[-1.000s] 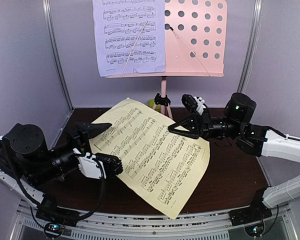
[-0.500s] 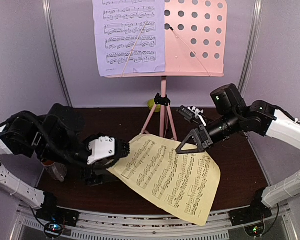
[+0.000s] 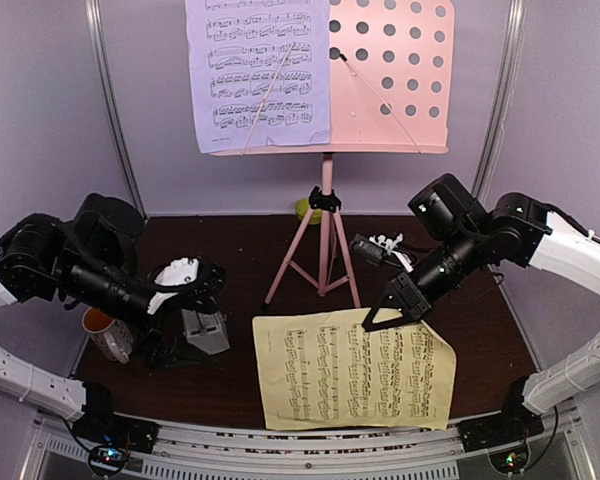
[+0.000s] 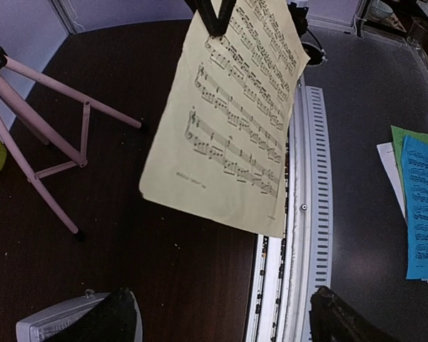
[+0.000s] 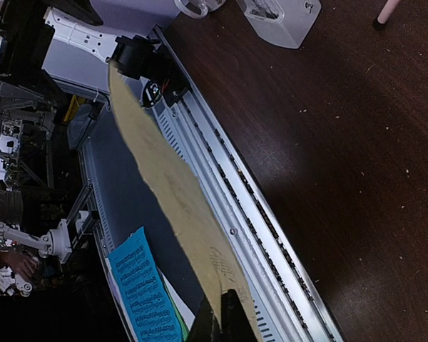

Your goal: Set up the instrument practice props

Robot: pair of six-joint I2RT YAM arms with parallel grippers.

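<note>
The pink music stand [image 3: 390, 75] stands at the back on its tripod legs [image 4: 43, 142], with the lavender page [image 3: 258, 72] on the left half of its desk. My right gripper [image 3: 384, 313] is shut on the top edge of the pale-yellow page [image 3: 355, 380], which hangs over the table's front. The right wrist view shows that page [image 5: 171, 185] edge-on, pinched in the gripper [image 5: 225, 315]. My left gripper [image 3: 188, 305] is open and holds nothing, beside the grey metronome [image 3: 204, 331]. In the left wrist view the yellow page [image 4: 228, 114] hangs ahead of the gripper [image 4: 225, 320].
A white mug [image 3: 107, 331] stands left of the metronome, under my left arm. A lime-green bowl [image 3: 301, 208] sits behind the stand's legs. The metal rail [image 4: 299, 214] runs along the table's front edge. Blue and green sheets [image 4: 421, 206] lie on the floor beyond.
The left gripper let go of the yellow page, opened wider and came down beside the metronome. The right gripper swung the page toward the front right, where it now hangs.
</note>
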